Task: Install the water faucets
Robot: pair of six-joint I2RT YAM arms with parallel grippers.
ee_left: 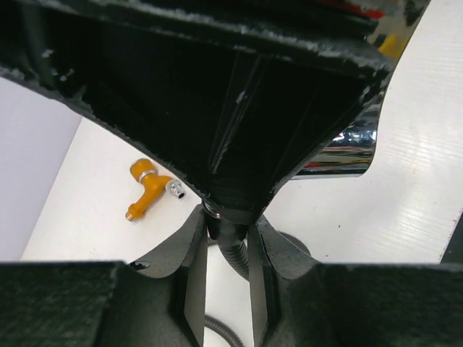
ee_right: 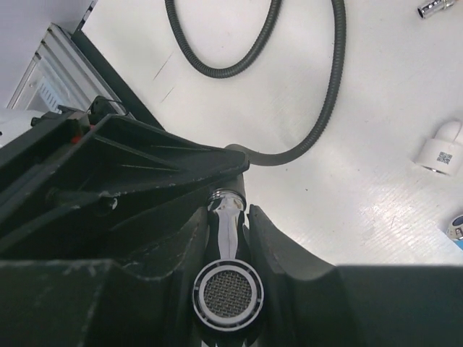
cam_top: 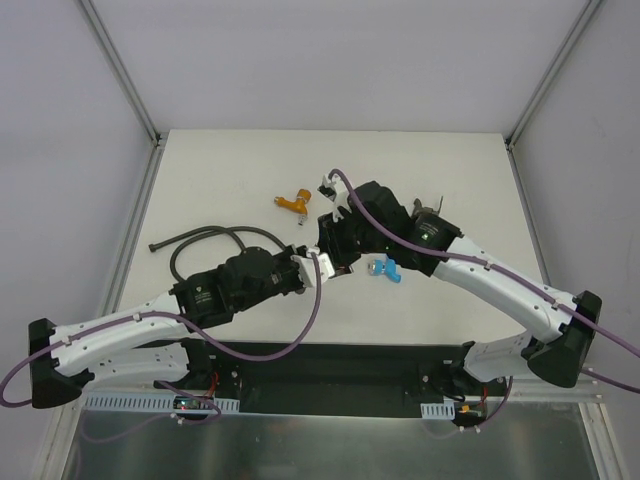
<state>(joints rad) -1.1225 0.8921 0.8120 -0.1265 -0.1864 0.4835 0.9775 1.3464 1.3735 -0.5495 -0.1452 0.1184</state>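
Chrome faucet [ee_right: 226,289] sits clamped in my right hand [ee_right: 230,220] over the tabletop [cam_top: 250,160], my left hand [ee_left: 230,231] closed on the hose [ee_right: 334,87] end meeting it, where any tilt could cross-thread the joint.

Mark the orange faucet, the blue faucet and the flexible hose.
orange faucet [ee_left: 148,189]: left wrist view, mid-body.
blue faucet [cam_top: 385,268]: top view, the visible blue part beside the right arm.
flexible hose [ee_right: 336,79]: right wrist view, the straight stretch at right.
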